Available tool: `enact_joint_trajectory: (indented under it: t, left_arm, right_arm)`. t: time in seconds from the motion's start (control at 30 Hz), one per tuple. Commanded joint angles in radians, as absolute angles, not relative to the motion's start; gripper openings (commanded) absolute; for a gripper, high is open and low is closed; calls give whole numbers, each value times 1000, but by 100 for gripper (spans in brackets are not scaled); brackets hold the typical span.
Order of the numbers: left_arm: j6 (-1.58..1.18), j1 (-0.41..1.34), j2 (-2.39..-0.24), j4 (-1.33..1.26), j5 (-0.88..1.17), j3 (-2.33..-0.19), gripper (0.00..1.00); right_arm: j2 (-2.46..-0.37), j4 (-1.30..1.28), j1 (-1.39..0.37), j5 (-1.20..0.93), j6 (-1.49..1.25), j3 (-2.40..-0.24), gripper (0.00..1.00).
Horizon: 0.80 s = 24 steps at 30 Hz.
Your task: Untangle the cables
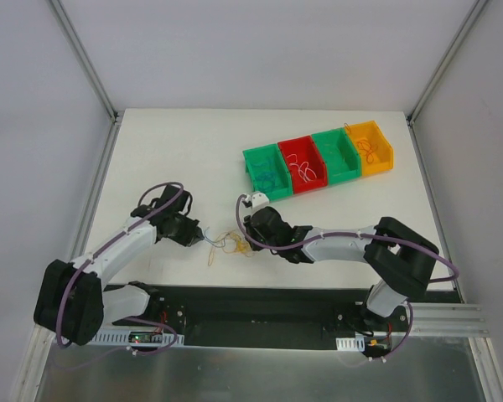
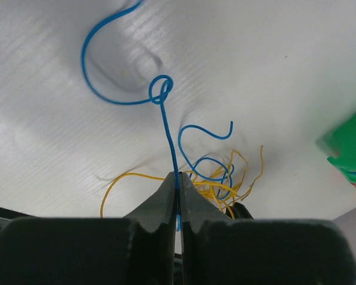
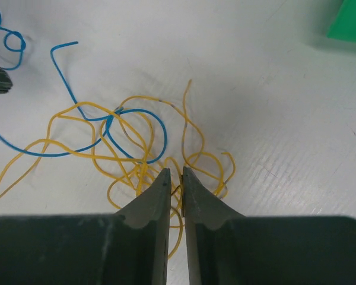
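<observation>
The cables [image 1: 228,245] lie as a small blue and yellow tangle on the white table between my two grippers. My left gripper [image 2: 178,175] is shut on a blue cable [image 2: 166,127], which runs up from the fingertips to a small loop and a long curl. Yellow cables [image 2: 216,187] bunch just behind it. In the top view the left gripper [image 1: 203,239] is at the tangle's left edge and the right gripper [image 1: 246,239] at its right. My right gripper [image 3: 176,172] stands over the yellow cables [image 3: 136,154], its jaws a narrow gap apart with yellow strands passing between them. A blue cable [image 3: 130,113] loops through the yellow ones.
A row of small bins stands at the back right: green [image 1: 264,170], red [image 1: 303,164], green [image 1: 335,155] and orange [image 1: 371,148], all but the second green one holding a few wires. A green bin corner [image 2: 347,145] shows at the left wrist view's right edge.
</observation>
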State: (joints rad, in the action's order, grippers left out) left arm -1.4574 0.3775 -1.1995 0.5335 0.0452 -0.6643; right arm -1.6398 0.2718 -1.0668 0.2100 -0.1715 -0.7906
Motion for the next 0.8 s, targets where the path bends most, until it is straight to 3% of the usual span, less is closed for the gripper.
enact_joint_trajectory:
  t: [0.0, 0.03, 0.4, 0.53, 0.77]
  left_arm:
    - [-1482, 368, -1045, 557, -76, -624, 0]
    - [-1456, 368, -996, 560, -110, -624, 0]
    - [-887, 368, -454, 689, -670, -918, 0]
    - [-740, 368, -423, 689, -802, -1063, 0]
    - [-588, 368, -511, 680, -825, -1251, 0]
  right_arm:
    - [-1657, 213, -1069, 285, -201, -831, 7]
    - [-1660, 187, -1071, 317, -216, -841, 1]
    - [-1565, 34, -1040, 699, -500, -773, 1]
    - [-1543, 32, -1019, 716, -548, -744, 1]
    - [-1534, -18, -1011, 741, -577, -749, 1]
